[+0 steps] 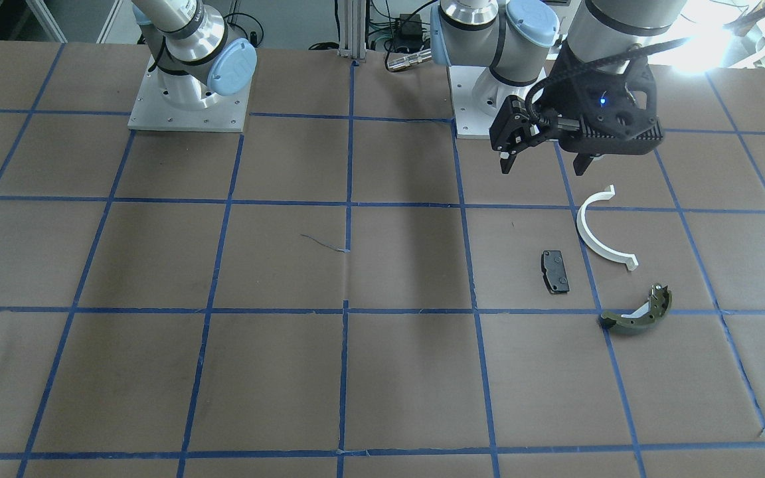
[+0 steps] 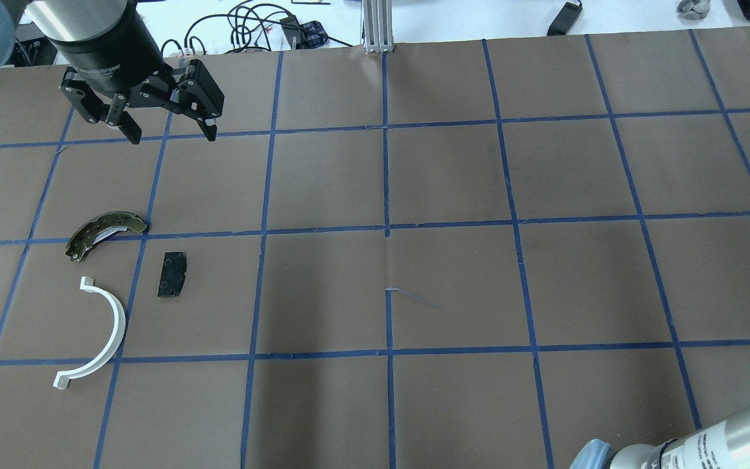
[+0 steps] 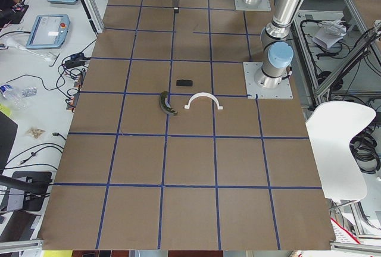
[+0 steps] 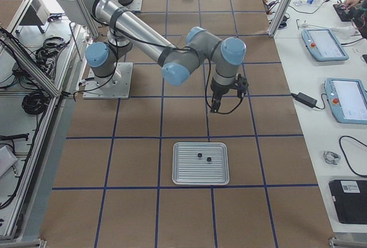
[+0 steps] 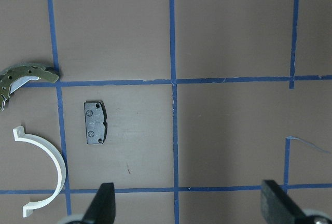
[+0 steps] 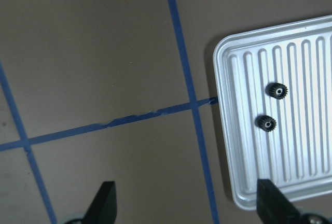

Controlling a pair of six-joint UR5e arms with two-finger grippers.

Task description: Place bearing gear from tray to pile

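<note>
Right gripper [image 6: 185, 182] wide open, empty, beside tray [image 6: 311, 182] holding two bearing gears [image 6: 277, 90]; left gripper [image 5: 187, 185] wide open, empty, near pile [image 5: 95, 123].

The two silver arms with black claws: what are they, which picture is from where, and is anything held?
These are robot arms at a brown table with blue tape lines. Four pictures come from fixed cameras: one facing the robot, one over its shoulders, one at each table end. Two come from cameras on the wrists, looking down. The left gripper and the right gripper are both open and empty. Near the left one lie a white half-ring, a black pad and an olive-green brake shoe. Near the right one is a ribbed metal tray holding two small black gears.
</note>
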